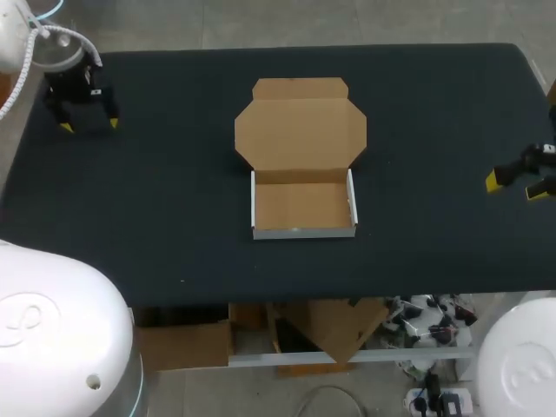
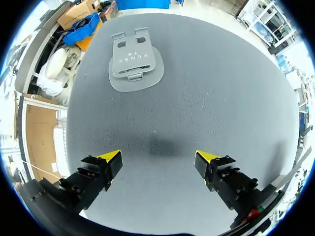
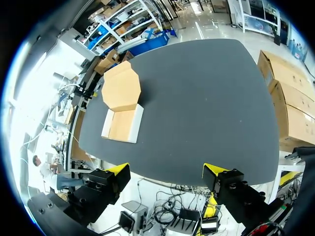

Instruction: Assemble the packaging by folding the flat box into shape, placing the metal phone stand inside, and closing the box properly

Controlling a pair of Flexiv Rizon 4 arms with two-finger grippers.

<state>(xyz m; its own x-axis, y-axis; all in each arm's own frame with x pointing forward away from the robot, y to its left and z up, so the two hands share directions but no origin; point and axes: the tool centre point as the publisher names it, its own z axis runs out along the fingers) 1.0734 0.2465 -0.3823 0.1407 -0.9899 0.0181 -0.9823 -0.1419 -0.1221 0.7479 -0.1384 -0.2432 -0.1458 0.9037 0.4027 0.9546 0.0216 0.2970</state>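
Note:
A cardboard box (image 1: 302, 207) stands in the middle of the table, folded into a shallow tray with white outer walls. Its brown lid (image 1: 300, 130) lies flat and open behind it. From the right wrist, the box (image 3: 122, 123) is seen far ahead, nothing inside it. The grey metal phone stand (image 2: 135, 66) lies flat on the mat well ahead of my left gripper (image 2: 158, 160), which is open and holds nothing. The stand does not show in the head view. My left gripper (image 1: 88, 124) hangs over the far left corner. My right gripper (image 1: 514, 187) is open at the right edge.
The black table top (image 1: 174, 217) carries only the box in the head view. The table's front edge passes a short way in front of the box. My right gripper (image 3: 167, 170) hovers over the table top, near its right edge.

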